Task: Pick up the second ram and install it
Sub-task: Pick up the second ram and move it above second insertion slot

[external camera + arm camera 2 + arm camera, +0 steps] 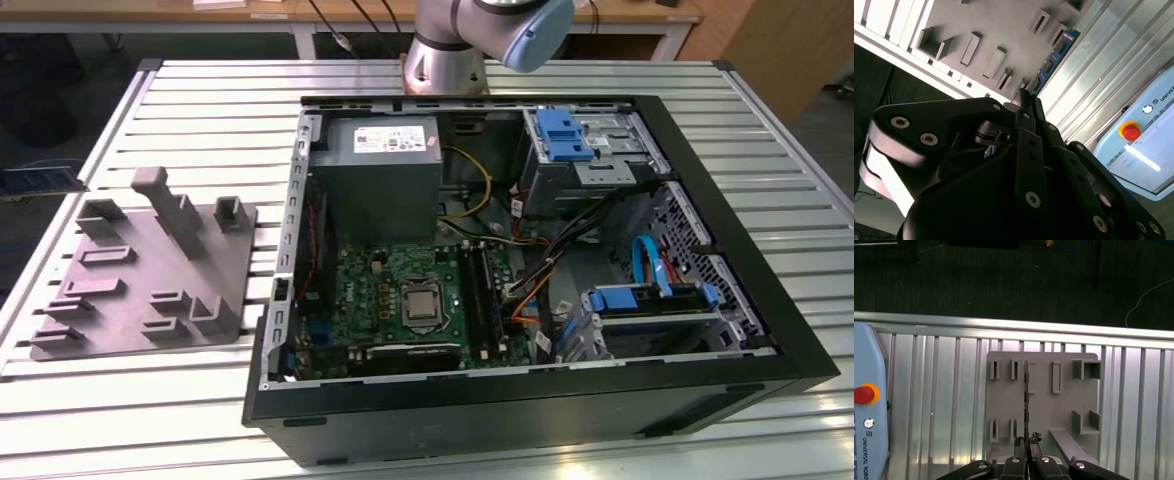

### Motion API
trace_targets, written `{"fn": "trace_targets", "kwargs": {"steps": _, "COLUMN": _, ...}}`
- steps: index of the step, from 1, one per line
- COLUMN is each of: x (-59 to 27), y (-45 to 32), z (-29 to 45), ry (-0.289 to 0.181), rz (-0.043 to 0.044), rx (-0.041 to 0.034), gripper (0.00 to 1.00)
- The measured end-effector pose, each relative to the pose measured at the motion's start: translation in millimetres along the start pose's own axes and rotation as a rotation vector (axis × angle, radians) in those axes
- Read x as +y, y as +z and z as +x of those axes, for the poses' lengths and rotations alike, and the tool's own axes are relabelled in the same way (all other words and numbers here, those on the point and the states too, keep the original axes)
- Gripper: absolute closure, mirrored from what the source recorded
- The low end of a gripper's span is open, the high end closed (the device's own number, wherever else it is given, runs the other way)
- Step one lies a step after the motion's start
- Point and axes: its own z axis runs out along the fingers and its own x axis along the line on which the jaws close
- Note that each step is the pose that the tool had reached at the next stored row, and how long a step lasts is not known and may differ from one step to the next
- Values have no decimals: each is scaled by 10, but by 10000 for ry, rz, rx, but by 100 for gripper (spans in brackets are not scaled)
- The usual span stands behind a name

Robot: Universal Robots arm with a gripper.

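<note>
Slatted table [954, 405], grey tray [1044, 410], claw [1027, 439] gripping second ram [1054, 56]

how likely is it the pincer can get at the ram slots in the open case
Likely yes: the case lies open on top and the slots sit uncovered beside the processor socket, though orange cables run close by. The pincer is above the grey tray, shut on the second ram.

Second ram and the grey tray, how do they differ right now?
The second ram is a slim bluish-green board; the grey tray is broad and moulded with pockets. The ram is pinched in the hand; the tray lies flat on the slatted table. Both are rectangular.
</note>
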Motion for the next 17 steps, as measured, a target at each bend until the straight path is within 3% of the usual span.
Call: {"fn": "trace_targets", "kwargs": {"steps": 17, "x": -1, "y": -160, "z": -7, "ry": 0, "rz": 1, "rx": -1, "gripper": 86}}
